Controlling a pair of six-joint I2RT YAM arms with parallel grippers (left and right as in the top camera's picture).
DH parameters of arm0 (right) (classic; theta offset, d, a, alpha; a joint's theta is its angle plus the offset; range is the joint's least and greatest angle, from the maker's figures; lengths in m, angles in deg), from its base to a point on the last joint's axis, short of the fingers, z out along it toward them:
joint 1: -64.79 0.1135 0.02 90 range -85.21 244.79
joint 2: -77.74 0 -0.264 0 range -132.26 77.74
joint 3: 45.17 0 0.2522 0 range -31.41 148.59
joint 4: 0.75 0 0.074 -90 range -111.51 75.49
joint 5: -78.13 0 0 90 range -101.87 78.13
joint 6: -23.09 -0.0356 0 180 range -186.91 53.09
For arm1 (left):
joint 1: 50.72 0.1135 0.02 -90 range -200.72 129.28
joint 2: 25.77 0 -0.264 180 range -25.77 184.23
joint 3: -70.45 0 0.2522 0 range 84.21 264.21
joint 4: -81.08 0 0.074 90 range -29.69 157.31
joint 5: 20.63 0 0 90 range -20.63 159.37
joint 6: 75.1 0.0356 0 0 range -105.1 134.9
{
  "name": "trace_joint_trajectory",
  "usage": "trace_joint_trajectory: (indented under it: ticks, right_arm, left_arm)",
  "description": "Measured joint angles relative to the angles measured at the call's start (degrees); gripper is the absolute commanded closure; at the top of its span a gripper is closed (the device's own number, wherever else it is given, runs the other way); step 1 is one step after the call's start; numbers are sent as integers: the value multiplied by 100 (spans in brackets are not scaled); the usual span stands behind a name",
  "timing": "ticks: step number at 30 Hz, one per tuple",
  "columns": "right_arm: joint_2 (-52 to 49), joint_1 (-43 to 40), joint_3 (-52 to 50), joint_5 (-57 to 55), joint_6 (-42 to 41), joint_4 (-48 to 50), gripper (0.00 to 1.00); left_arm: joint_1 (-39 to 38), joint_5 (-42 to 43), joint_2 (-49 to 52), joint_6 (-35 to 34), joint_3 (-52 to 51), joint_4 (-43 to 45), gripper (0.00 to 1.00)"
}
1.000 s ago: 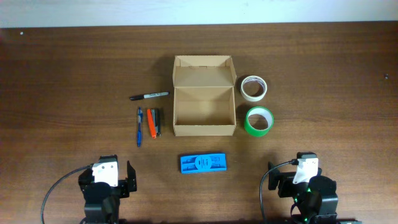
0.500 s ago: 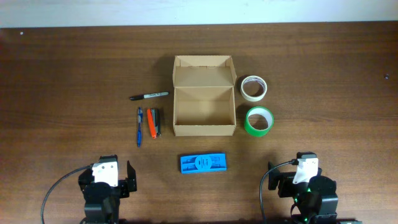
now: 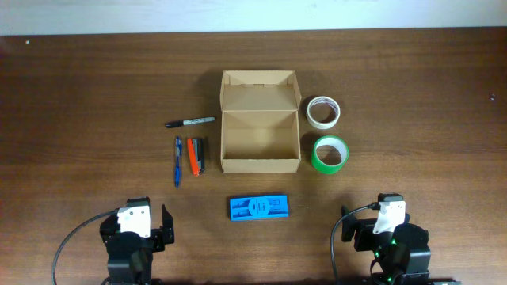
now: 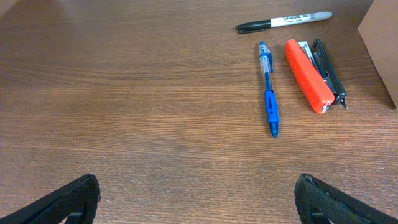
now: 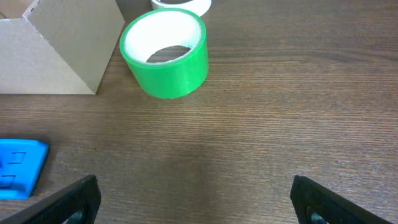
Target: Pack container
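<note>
The tan cardboard container (image 3: 261, 153) stands open and empty at the table's middle, its lid flap folded back; a corner shows in the right wrist view (image 5: 56, 50). My left gripper (image 4: 198, 199) is open and empty near the front left edge, well short of the pens. My right gripper (image 5: 196, 199) is open and empty near the front right edge, short of the green tape roll (image 5: 165, 53).
Left of the container lie a black marker (image 3: 190, 122), a blue pen (image 3: 177, 160), an orange item (image 3: 192, 156) and a black item (image 3: 200, 155). A white tape roll (image 3: 323, 112) and the green roll (image 3: 329, 153) sit right of it. A flat blue packet (image 3: 259, 208) lies in front.
</note>
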Motion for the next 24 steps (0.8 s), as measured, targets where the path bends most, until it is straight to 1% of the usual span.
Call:
trace_joint_trajectory:
  ticks: [4,7,13,14,15,18,20,24]
  right_arm:
    - [-197,0,168,4,0,-15,1]
    - [-946,0,905,2,0,-55,1]
    - [-3344,0,3388,0,-2,-391,1]
    - [-4083,0,4085,4,0,-614,1]
    - [-4586,0,4551,2,0,-813,1]
    - [-5845,0,5694,2,0,-942,1]
    - [-6642,0,6325,-2,-33,-927,1]
    - [-8046,0,7237,-61,-258,-901,1]
  left_arm:
    - [0,0,0,0,0,-2,0]
    - [0,-2,-2,0,-4,-4,0]
    - [0,-4,-11,0,-15,4,1]
    - [0,-7,-11,0,-15,-4,0]
    - [0,-11,-11,0,-15,7,0]
    - [0,-17,-17,0,-17,2,0]
    - [0,-20,-15,0,-17,7,0]
    - [0,-20,-17,0,-17,4,1]
